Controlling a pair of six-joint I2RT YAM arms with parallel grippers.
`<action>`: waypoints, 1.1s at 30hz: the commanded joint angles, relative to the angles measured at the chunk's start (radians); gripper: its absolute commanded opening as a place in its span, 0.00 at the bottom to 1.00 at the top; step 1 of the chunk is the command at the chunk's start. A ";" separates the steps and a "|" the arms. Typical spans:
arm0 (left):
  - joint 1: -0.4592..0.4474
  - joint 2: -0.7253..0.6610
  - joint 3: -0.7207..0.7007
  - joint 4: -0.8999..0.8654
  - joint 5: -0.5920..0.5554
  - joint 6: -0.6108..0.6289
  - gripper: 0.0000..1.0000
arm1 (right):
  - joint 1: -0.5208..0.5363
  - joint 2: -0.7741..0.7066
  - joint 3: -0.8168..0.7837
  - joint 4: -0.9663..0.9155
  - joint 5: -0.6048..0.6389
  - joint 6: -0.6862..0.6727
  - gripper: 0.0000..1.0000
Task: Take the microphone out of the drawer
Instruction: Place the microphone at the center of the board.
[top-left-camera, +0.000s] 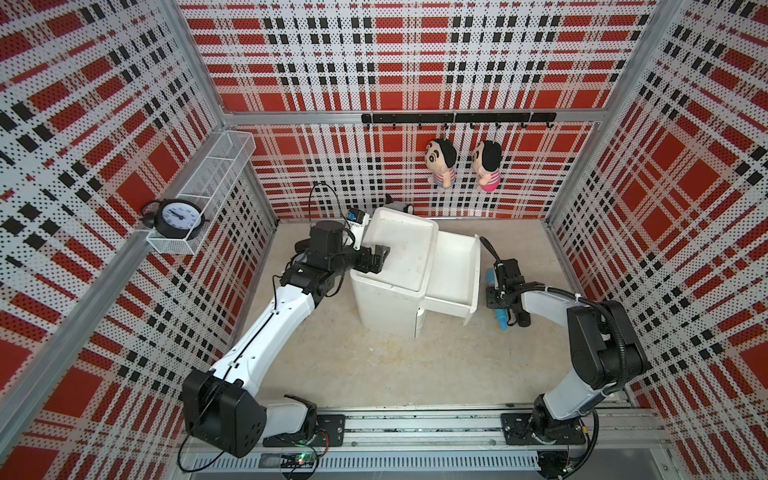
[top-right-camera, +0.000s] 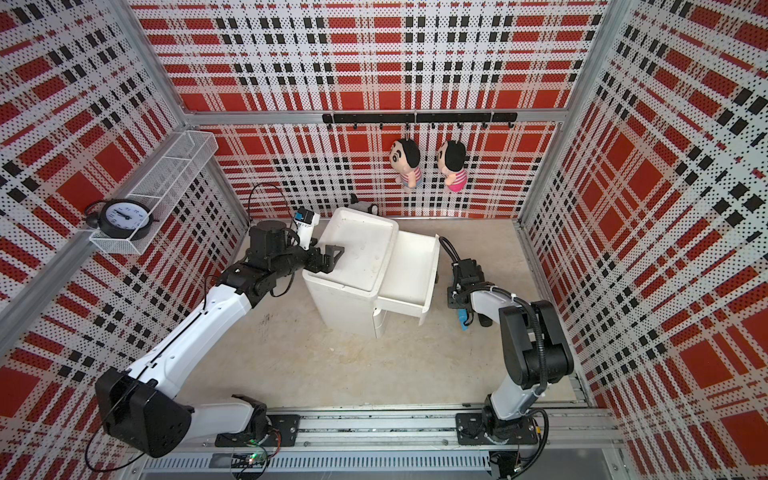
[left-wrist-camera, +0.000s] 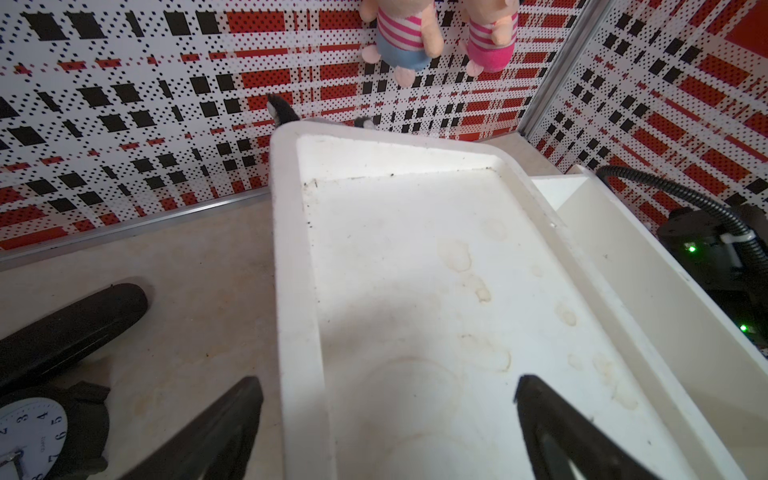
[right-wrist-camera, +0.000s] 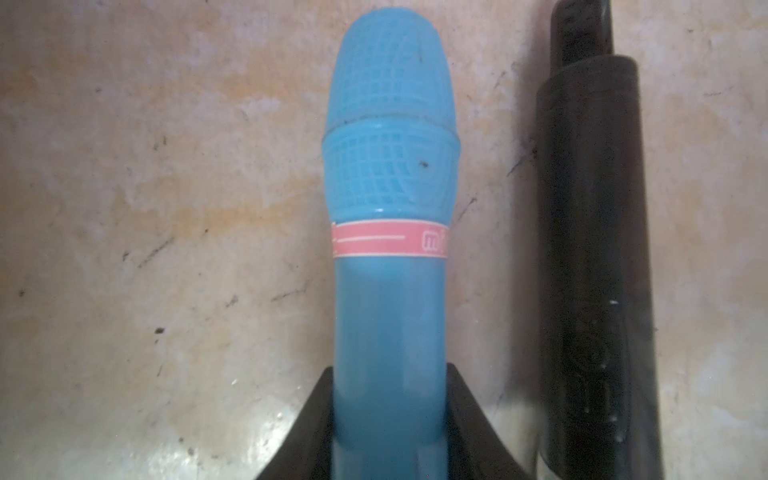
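Right of the open white plastic drawer (top-left-camera: 454, 266), I see the right gripper (right-wrist-camera: 388, 376) clamped on the blue plastic microphone (right-wrist-camera: 388, 166); the left gripper (left-wrist-camera: 388, 384) is released.

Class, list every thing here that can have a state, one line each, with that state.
Drawer, pulled open, nothing seen inside.
Microphone, outside the drawer, gripped by its handle.
Right gripper, shut on the microphone.
Left gripper, open, astride the cabinet rim.
Dolls, hanging from the hook rail.
Clock, standing in the wire basket.
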 joint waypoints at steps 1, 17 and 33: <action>0.002 0.006 -0.006 0.020 0.010 -0.003 0.98 | -0.010 0.007 -0.017 0.016 0.017 -0.018 0.26; 0.002 0.019 0.006 0.020 0.018 -0.005 0.98 | -0.017 -0.006 -0.004 -0.035 0.065 -0.065 0.43; 0.003 0.021 0.010 0.020 0.024 -0.006 0.98 | -0.019 -0.037 0.012 -0.072 0.063 -0.093 0.47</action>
